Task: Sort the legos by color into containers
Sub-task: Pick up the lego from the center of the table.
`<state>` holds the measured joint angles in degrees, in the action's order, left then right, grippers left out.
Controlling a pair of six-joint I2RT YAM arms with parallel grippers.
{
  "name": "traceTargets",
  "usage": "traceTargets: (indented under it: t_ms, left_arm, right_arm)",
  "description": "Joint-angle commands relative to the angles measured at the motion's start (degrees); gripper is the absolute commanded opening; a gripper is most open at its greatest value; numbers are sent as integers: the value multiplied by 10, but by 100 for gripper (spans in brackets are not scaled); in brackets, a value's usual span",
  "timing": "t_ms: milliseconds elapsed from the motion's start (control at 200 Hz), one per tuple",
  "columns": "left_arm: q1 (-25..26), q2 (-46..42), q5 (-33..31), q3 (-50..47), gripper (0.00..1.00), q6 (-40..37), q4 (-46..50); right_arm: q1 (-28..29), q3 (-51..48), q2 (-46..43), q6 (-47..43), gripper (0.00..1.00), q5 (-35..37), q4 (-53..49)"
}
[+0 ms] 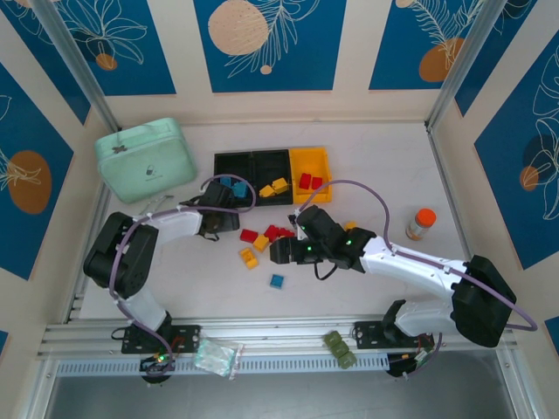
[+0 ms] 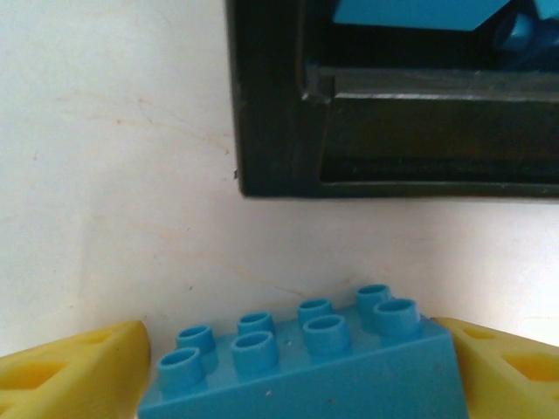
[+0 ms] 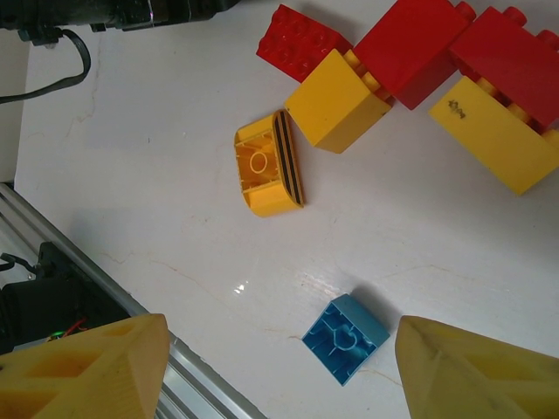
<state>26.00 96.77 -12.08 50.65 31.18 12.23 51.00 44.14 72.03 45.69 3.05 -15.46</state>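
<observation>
Just ahead of the left gripper (image 2: 293, 349) stands the left black bin (image 2: 271, 105) with blue pieces inside. A blue eight-stud brick (image 2: 349, 384) sits on the table between this gripper's yellow fingers (image 2: 79, 367), short of the bin wall and not yet dropped in. Further right of that gripper, the middle black bin (image 1: 271, 164) holds yellow bricks (image 1: 272, 188) and the yellow bin (image 1: 310, 155) holds red bricks (image 1: 310, 182), so each colour has a home started.

Sorting looks roughly half done. Below the right gripper (image 3: 281, 349), whose jaws stand wide and empty, lies a small blue brick (image 3: 345, 338) on the table. Beyond its fingertips lie a curved yellow piece (image 3: 266, 166) and a loose cluster of red bricks (image 3: 410, 48) and yellow bricks (image 3: 336, 100), all waiting to be sorted
</observation>
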Motion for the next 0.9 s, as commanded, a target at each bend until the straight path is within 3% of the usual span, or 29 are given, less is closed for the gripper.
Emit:
traceTargets:
  t_ms: [0, 420, 890]
  left_arm:
    - [9, 10, 4, 19, 79, -4, -5]
    - [13, -23, -4, 5, 51, -19, 14]
    - [13, -106, 22, 16, 51, -26, 96]
  right_arm:
    - [2, -6, 8, 8, 69, 3, 2]
    - [2, -5, 18, 9, 69, 0, 8]
    - [3, -19, -6, 15, 68, 9, 11]
